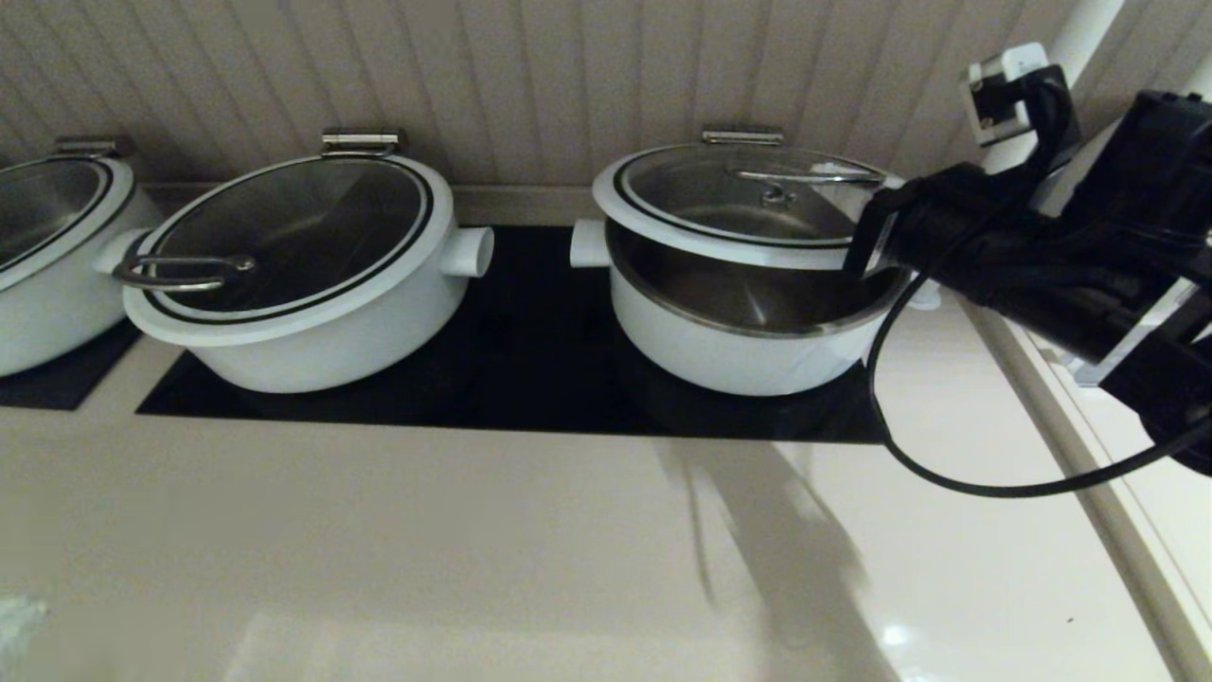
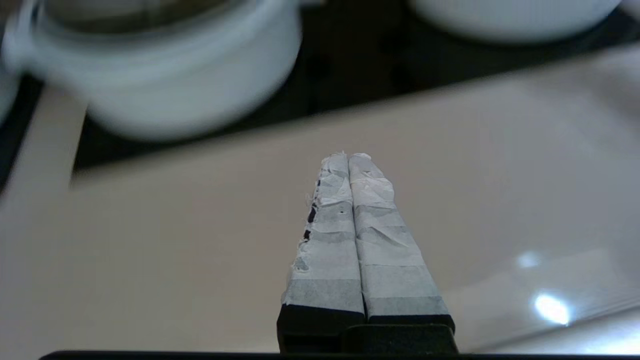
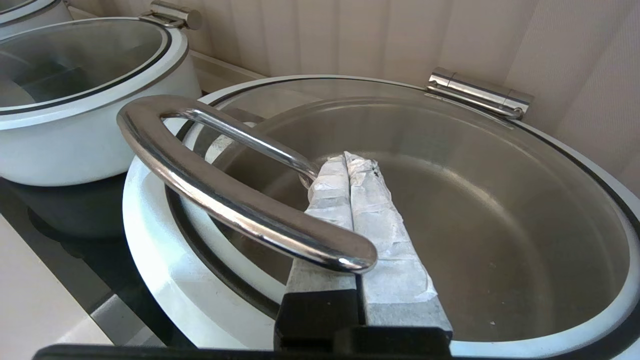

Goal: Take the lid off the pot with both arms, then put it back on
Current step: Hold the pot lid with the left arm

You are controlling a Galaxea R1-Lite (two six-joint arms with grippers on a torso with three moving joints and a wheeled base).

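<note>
The pot [image 1: 739, 350] stands on the right of the black panel. Its lid [image 1: 748, 194] is raised at the front and tilted back on the steel hinge [image 1: 743, 135], so the steel interior shows beneath. My right gripper [image 1: 866, 242] reaches in from the right. In the right wrist view its taped fingers [image 3: 347, 157] are shut together and pass under the curved bar handle [image 3: 225, 195], which lies across them. My left gripper [image 2: 350, 156] is shut and empty, low over the beige counter, and is out of the head view.
A similar white pot [image 1: 294, 275] with an overhanging loop handle sits to the left, and a third one [image 1: 47, 256] at the far left. The black panel [image 1: 530, 379] lies under them, the beige counter [image 1: 473, 549] in front, a panelled wall behind. My right arm's cable [image 1: 947, 474] hangs beside the pot.
</note>
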